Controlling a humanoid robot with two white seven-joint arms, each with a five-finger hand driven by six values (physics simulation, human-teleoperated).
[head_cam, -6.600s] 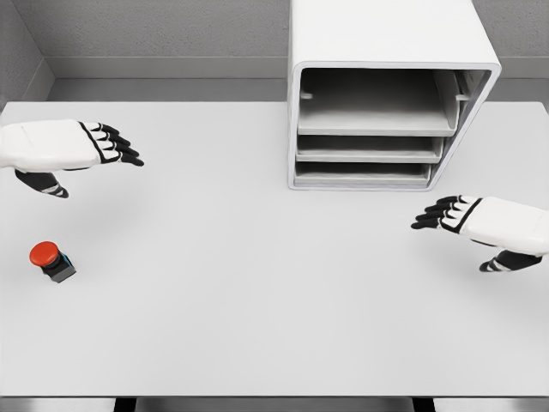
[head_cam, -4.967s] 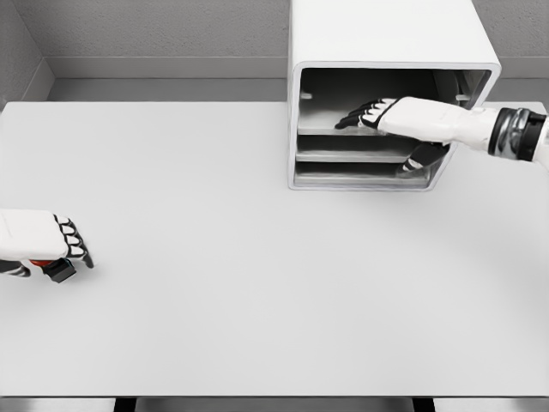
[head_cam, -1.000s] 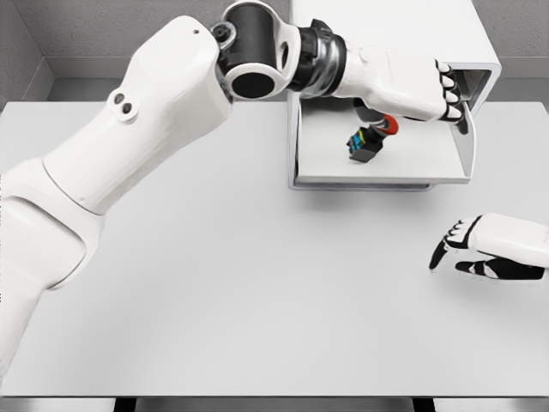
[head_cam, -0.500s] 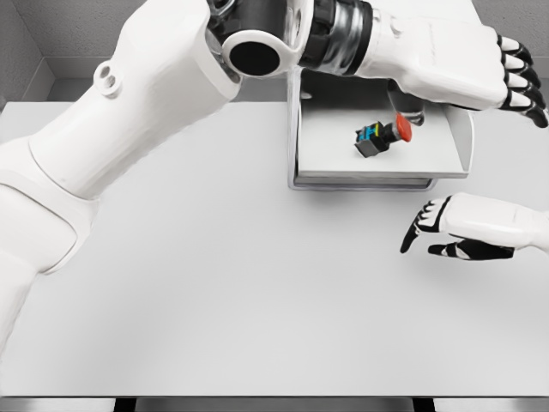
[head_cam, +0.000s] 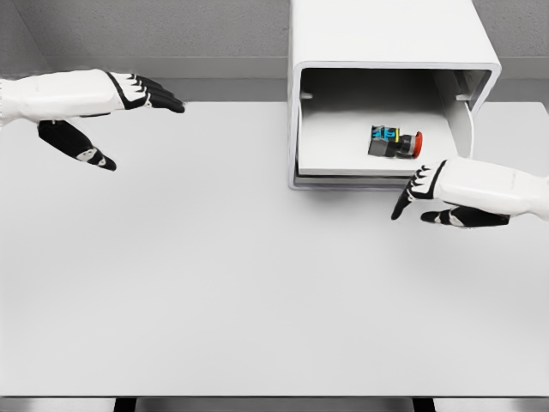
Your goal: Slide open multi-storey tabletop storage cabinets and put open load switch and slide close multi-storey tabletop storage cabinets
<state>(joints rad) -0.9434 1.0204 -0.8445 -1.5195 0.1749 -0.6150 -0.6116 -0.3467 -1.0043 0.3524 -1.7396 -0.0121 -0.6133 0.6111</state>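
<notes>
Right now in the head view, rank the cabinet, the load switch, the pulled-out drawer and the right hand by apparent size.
1. Cabinet, largest.
2. Drawer, pulled out of it.
3. Right hand, open; it may be nearer the camera, so this ranking is uncertain.
4. Load switch, smallest, lying in the drawer.

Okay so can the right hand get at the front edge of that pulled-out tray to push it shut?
Probably yes. The right hand hovers open just in front of the tray holding the load switch, with nothing between them. The left hand is far off to the side.
</notes>
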